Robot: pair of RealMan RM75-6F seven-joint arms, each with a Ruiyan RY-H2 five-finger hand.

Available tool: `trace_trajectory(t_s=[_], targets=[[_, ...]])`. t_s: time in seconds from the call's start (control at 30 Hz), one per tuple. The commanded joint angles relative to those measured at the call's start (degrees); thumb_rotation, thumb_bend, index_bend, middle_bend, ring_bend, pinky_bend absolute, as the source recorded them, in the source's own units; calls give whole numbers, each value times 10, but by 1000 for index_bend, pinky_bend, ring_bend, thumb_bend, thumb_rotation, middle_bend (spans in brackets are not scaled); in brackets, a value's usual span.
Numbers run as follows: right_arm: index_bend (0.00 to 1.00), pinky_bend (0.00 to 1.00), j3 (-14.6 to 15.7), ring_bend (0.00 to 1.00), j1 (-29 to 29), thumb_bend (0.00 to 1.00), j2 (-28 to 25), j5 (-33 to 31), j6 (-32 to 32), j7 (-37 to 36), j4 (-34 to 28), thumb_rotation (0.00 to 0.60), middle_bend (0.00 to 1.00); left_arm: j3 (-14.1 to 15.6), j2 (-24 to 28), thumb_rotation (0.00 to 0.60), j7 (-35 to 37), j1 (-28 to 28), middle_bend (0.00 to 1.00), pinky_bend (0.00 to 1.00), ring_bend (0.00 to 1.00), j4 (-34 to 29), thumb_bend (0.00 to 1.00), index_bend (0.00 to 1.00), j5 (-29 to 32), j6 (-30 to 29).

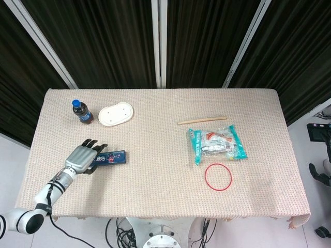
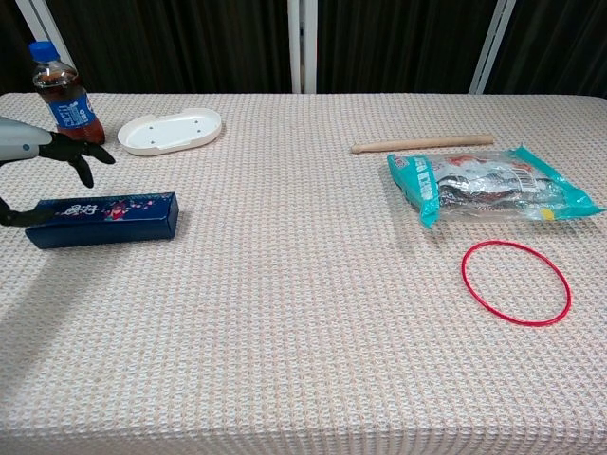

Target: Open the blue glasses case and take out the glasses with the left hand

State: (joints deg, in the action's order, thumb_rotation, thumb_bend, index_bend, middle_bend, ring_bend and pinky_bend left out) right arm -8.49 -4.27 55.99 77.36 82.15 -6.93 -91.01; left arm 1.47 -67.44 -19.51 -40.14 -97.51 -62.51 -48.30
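**Blue case lies crosswise, left hand at its left end**

Silver-backed, dark-fingered left hand is over the left end of the long dark-blue cardboard glasses case, fingers spread apart, thumb low at the near side, nothing gripped. The case sits closed near the table's left edge, its long axis running left to right, stretching away rightward from the hand. The right hand is off the table, partly in view at the head view's right edge, so the left hand is the one placed to open it.
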Motion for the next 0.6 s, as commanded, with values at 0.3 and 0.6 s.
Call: trace_trajectory(t_s=[0.3,0.6], targets=[[0,0,-4,0,4,296,-10,-1,9,-2,-9,600,0,13,-48,600,-51,21,146,64,0,32,406,79,10,-32],[0,0,-3,0,1,296,-8,-4,1,0,-7,600,0,-3,-53,600,-41,21,146,68,0,35,399,132,30,-30]])
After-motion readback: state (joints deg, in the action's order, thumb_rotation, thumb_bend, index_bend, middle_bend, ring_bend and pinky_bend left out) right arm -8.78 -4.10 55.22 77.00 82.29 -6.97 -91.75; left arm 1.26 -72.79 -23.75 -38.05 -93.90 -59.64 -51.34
